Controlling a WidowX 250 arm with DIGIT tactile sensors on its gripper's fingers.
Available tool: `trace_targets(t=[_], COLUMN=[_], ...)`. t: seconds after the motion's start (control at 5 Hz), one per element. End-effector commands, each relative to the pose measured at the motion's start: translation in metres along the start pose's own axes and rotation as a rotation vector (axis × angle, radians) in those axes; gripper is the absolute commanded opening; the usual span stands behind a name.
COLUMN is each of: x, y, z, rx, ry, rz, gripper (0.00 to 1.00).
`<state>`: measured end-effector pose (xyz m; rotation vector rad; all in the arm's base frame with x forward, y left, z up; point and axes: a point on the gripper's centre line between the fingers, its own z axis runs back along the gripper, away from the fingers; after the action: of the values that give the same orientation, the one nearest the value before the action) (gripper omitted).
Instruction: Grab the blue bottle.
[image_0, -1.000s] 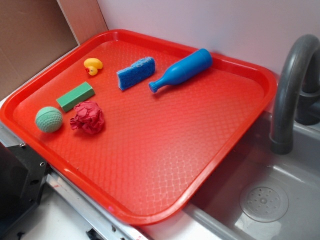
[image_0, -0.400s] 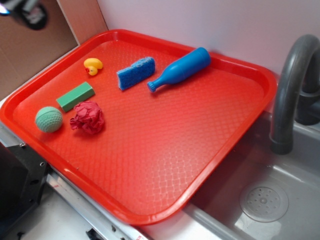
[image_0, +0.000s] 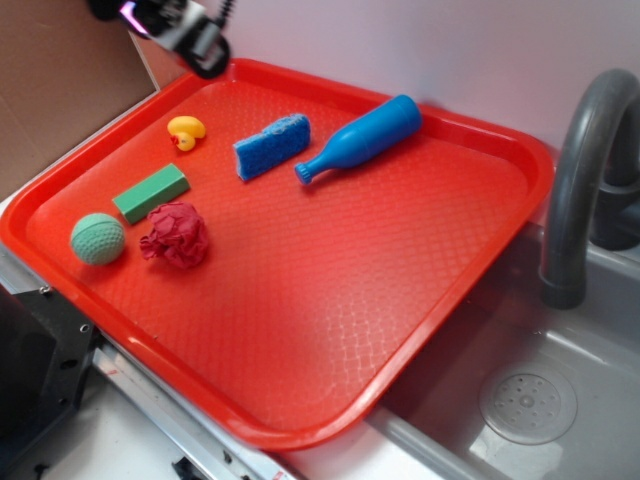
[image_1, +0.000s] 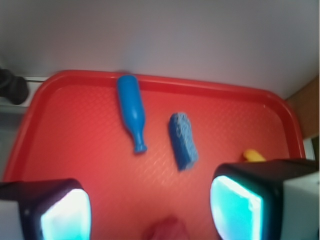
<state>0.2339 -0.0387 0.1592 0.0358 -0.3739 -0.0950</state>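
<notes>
The approach to the grasp is only beginning: the robot's pincer (image_1: 150, 207) hangs high over the near-left part of the red tray (image_0: 330, 330), its two fingers spread wide with nothing between them, as the wrist view shows in the broad gap from one glowing pad to the other. In the exterior view only a blurred piece of the arm shows at the top left corner, well apart from the target. The blue bottle (image_0: 362, 139) lies on its side near the tray's far rim, close to the pale back wall, with the blue sponge (image_0: 272, 146) just beside it and not touching. The bottle's long axis runs diagonally across the tray: the wide base points toward the far right corner and the narrow flared neck points down toward the tray's middle. In the wrist view the same bottle (image_1: 131, 112) sits ahead and slightly left of centre, neck toward the camera. The next move probably calls for travelling across the tray toward the far rim, turning the wrist so the fingers straddle the body crosswise to that long axis, then lowering. The smooth round plastic may roll or slip if pinched off-centre, and the sponge nearby leaves little room on that side.
</notes>
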Motion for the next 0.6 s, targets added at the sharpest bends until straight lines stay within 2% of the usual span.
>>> trace_targets(t=[0.0, 0.2, 0.4], x=[0.040, 0.044, 0.049], y=[-0.013, -0.015, -0.017], z=[-0.057, -0.086, -0.108], rx=[-0.042, -0.027, -0.052], ry=[-0.015, 0.011, 0.037], rz=[-0.022, -0.051, -0.073], gripper=[1.00, 1.00, 1.00])
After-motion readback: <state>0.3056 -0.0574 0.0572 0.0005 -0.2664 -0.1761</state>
